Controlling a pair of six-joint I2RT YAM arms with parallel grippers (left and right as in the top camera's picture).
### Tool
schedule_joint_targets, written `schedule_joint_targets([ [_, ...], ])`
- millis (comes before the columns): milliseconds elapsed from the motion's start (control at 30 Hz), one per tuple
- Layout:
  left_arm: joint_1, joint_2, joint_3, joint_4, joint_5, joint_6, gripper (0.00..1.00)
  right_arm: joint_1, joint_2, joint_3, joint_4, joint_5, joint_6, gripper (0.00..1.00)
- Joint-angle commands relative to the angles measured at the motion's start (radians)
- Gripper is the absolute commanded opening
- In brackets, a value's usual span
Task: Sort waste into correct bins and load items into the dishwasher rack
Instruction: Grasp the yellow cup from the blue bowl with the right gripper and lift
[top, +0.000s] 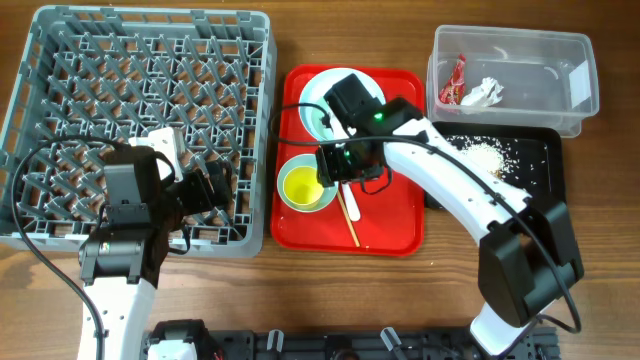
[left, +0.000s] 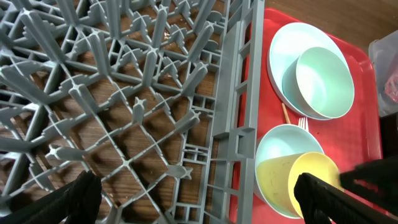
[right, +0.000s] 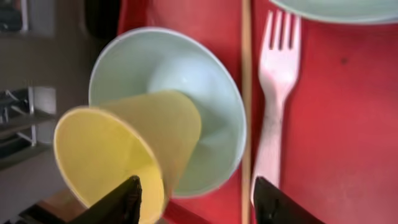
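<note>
The grey dishwasher rack (top: 140, 120) fills the left. On a red serving tray (top: 385, 215) a pale blue bowl (top: 325, 115) sits on the round plate (top: 318, 88). A second bowl (top: 290, 198) holds the yellow cup (top: 303, 186), which lies tilted in it (right: 124, 143). The white fork (right: 277, 81) lies beside that bowl (right: 186, 74). My right gripper (right: 196, 202) is open just above the bowl's rim and the fork, empty. My left gripper (left: 199, 199) is open and empty over the rack's right edge (left: 239, 124). The clear tub (top: 530, 50) holds the red sachet (top: 453, 82) and the tissue (top: 483, 93). Rice scraps (top: 485, 155) lie in the black tray (top: 535, 170).
A thin wooden stick (top: 350, 215) lies on the red tray between the bowl and the fork; it also shows in the right wrist view (right: 246, 93). My right arm reaches across the tray from the lower right. The rack's wall stands next to the tray's left edge.
</note>
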Motion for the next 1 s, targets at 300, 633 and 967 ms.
schedule_joint_targets([
  [300, 0.005, -0.002, 0.019, -0.001, 0.016, -0.002, 1.00, 0.017, 0.070, -0.070, 0.086, -0.040, 0.084, 0.43],
  [633, 0.004, -0.002, 0.019, -0.005, 0.016, -0.002, 1.00, 0.040, 0.082, -0.066, 0.113, -0.036, 0.128, 0.29],
  [967, 0.004, -0.002, 0.019, -0.005, 0.016, -0.002, 1.00, 0.008, 0.055, -0.020, 0.032, 0.010, 0.127, 0.09],
])
